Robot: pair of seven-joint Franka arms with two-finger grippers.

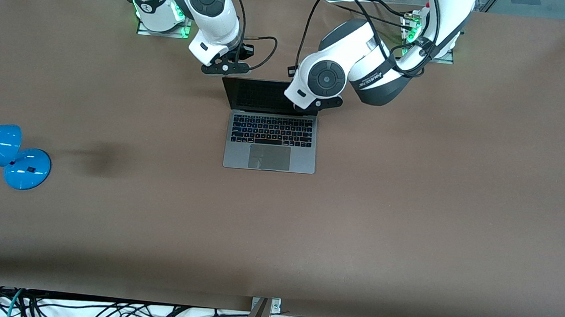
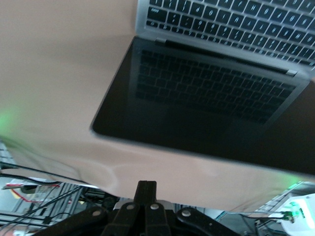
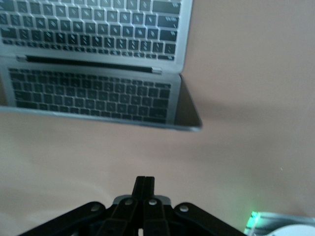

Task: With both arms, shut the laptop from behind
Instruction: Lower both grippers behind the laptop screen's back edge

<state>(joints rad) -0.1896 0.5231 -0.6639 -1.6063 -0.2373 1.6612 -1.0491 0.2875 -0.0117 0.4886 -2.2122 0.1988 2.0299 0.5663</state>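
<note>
The grey laptop (image 1: 271,137) lies open in the middle of the table, its dark screen (image 1: 257,95) tilted back toward the robots' bases. My right gripper (image 1: 225,68) is shut and empty, just above the screen's top corner at the right arm's end. My left gripper (image 1: 312,106) is shut and empty over the screen's other top corner. The left wrist view shows the left gripper (image 2: 146,189) above the screen (image 2: 206,98), apart from it. The right wrist view shows the right gripper (image 3: 144,184) apart from the screen's edge (image 3: 98,96).
A blue desk lamp (image 1: 6,154) stands near the table edge at the right arm's end, well away from the laptop. Black cables hang from both wrists. The brown table (image 1: 409,214) spreads wide around the laptop.
</note>
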